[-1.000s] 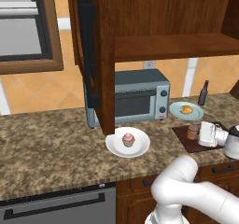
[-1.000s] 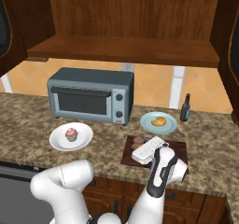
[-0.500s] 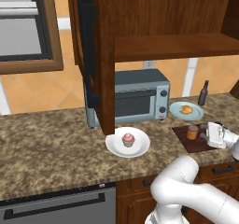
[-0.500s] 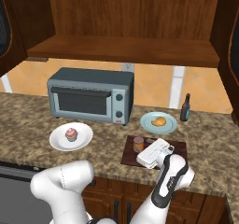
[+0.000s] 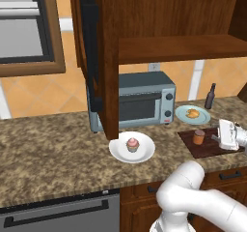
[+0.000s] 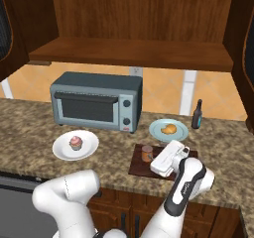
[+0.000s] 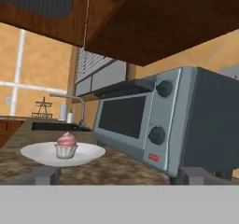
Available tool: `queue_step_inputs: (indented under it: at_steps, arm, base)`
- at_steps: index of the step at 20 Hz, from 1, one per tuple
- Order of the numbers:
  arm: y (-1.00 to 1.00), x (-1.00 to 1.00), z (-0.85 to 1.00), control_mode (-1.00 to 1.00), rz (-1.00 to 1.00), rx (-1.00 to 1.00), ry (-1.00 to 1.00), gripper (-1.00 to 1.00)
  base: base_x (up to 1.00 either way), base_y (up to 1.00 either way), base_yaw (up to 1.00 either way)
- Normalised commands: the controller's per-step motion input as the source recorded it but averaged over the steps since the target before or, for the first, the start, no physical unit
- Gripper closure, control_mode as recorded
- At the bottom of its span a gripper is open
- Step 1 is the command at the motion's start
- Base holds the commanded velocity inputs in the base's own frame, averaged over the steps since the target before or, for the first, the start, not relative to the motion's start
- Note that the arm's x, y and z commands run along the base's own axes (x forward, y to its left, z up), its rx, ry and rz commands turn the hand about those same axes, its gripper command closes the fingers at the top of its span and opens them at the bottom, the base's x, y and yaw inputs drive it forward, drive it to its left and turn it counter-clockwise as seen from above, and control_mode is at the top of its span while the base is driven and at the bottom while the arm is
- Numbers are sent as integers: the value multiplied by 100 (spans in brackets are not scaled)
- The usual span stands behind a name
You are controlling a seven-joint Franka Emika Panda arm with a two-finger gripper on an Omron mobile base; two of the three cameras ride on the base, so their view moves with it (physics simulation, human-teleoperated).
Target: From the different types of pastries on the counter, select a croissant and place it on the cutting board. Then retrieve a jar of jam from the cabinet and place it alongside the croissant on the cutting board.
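1. Looking across the counter (image 5: 43, 149) from the left, I see the cupcake (image 5: 132, 143) with pink frosting on its white plate (image 5: 118, 151), in front of the grey toaster oven (image 5: 140, 100); the hand view shows the same cupcake (image 7: 66, 145) beside the oven's front.
2. Above them hangs the cabinet (image 6: 134, 29), its door (image 5: 96, 47) swung open and its plank shelf (image 6: 129, 53) bare.
3. Next I find the croissant (image 6: 169, 129) lying on the pale teal plate (image 6: 158, 132), just behind the cutting board (image 6: 139, 165) and not on it.
4. On the board's left part the jar of jam (image 6: 147, 152) stands upright.
5. My gripper (image 5: 215, 137) hovers over the board's right side, fingers pointing left toward the jar, just apart from it; I cannot tell how the jaws stand.
6. At the far right a slim dark bottle (image 6: 197, 114) stands near the wall.
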Motion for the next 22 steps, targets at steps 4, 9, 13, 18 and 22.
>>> queue_step_inputs:
  at_steps: [4, 9, 13, 18, 22]
  arm:
    - [-21, 0, 30, -100, 6, -31, -17, -100]
    - [-25, 0, 44, -100, 11, -24, -18, -100]
    - [-1, 5, 44, -100, 7, -28, -13, -100]
    - [7, 18, 36, -100, 4, -34, -12, -100]
    - [18, 43, 22, -100, 0, -32, -6, -100]
  base:
    - [0, 0, 0]
    - [0, 0, 0]
    - [0, 0, 0]
    - [0, 0, 0]
    - [0, 0, 0]
